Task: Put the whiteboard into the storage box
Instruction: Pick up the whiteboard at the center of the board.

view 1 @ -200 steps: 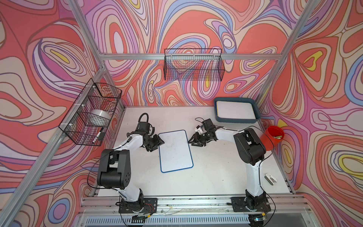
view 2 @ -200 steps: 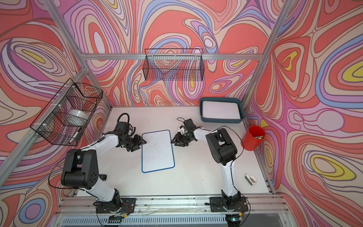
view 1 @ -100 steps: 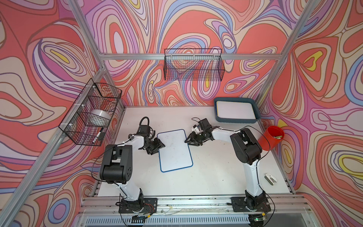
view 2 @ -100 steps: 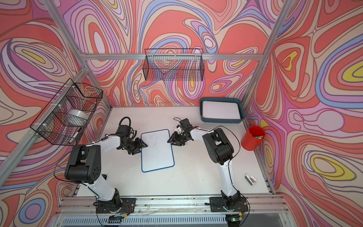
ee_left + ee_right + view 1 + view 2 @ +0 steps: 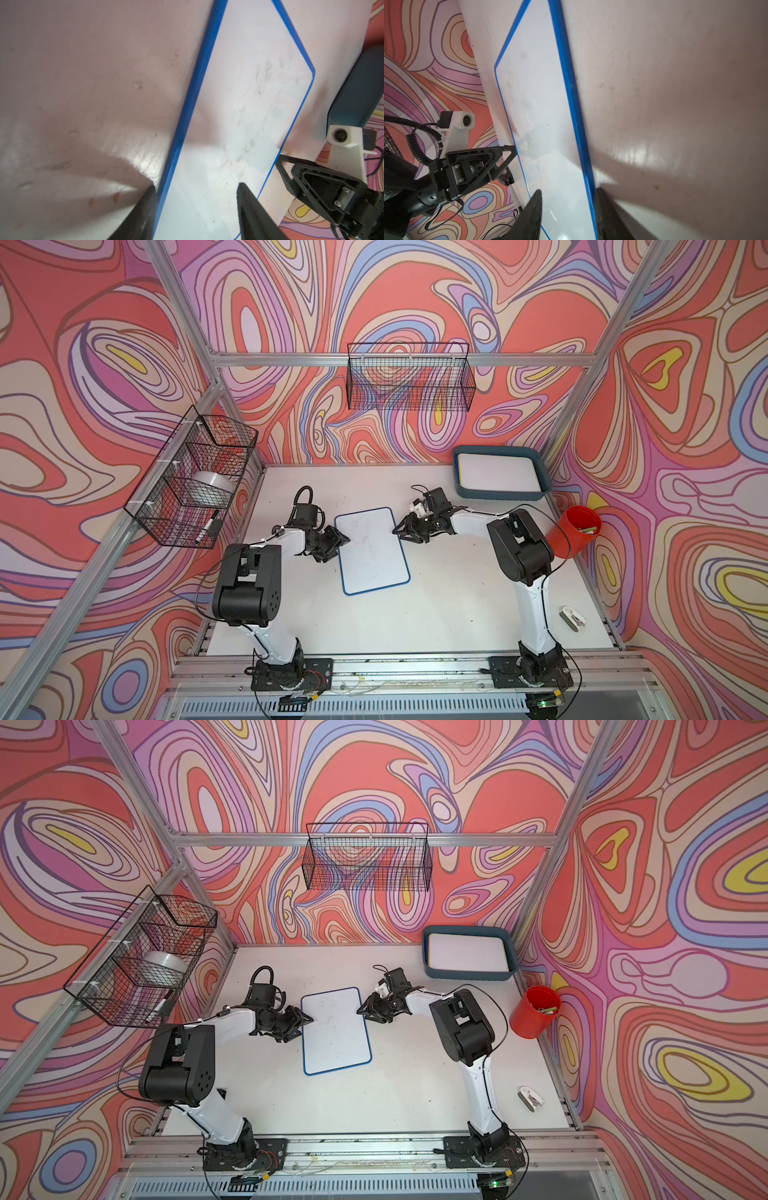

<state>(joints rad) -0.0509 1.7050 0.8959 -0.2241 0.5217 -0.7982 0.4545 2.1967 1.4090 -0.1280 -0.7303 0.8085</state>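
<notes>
Centre of frame in both top views: whiteboard (image 5: 372,551) lies flat on the table. Left gripper (image 5: 340,545) sits at its left edge, right gripper (image 5: 400,533) at its upper right edge. Both have jaws spread, straddling that edge. Box (image 5: 498,494) is upper right, well apart, with another board (image 5: 496,475) inside.

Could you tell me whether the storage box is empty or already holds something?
Not empty: in both top views a white board lies flat inside the storage box, covering most of its floor.
</notes>
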